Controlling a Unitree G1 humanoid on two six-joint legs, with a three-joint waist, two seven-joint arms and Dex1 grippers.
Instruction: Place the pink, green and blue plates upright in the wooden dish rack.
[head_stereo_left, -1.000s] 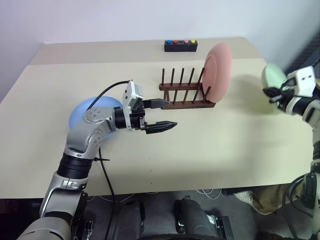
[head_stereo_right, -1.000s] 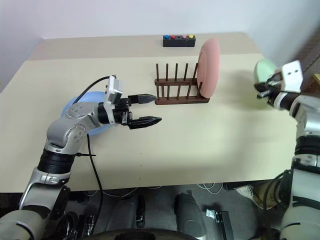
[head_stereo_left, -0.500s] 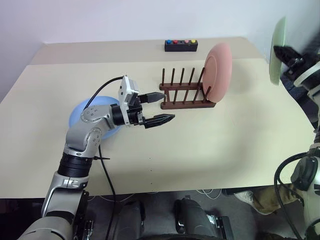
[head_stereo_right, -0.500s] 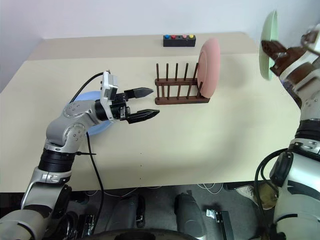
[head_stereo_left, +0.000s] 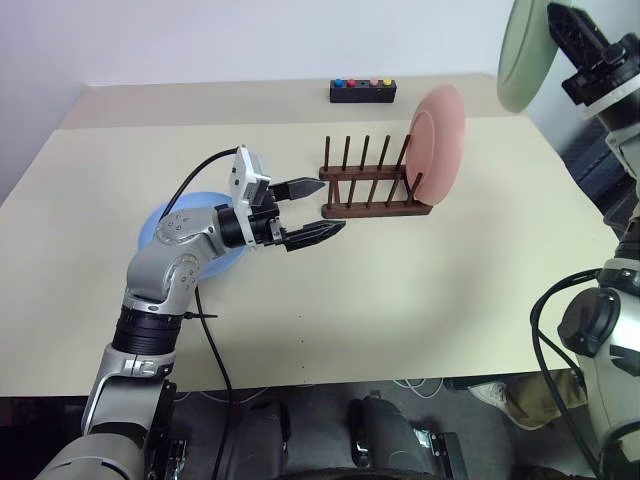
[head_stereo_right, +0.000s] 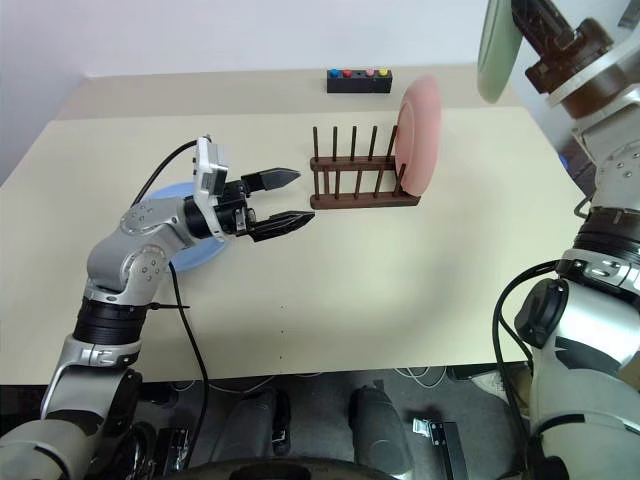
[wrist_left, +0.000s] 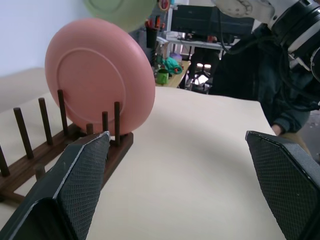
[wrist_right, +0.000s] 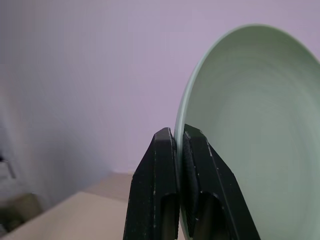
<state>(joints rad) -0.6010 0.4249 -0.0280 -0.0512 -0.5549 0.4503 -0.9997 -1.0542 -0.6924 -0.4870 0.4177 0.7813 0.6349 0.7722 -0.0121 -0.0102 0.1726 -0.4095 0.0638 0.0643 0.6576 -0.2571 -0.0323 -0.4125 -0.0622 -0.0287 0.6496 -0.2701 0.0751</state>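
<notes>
The pink plate (head_stereo_left: 437, 140) stands upright in the right end slot of the wooden dish rack (head_stereo_left: 370, 186), at the middle of the table. High above the table's back right corner hangs the green plate (head_stereo_left: 521, 55), tilted on edge, with my right gripper (head_stereo_left: 560, 20) shut on its rim; the right wrist view shows both fingers (wrist_right: 194, 150) pinching that rim. The blue plate (head_stereo_left: 158, 226) lies flat on the table, partly hidden under my left arm. My left gripper (head_stereo_left: 332, 206) hovers open and empty just left of the rack, pointing at it.
A small black box with coloured buttons (head_stereo_left: 362, 92) sits at the back of the table behind the rack. A black cable (head_stereo_left: 205, 330) runs from my left wrist over the front edge. Bare tabletop (head_stereo_left: 450, 280) stretches in front of and right of the rack.
My right gripper has lifted the green plate from beside the table's right edge to high above it, moving it left and rolling it. The left gripper has stayed nearly still.
</notes>
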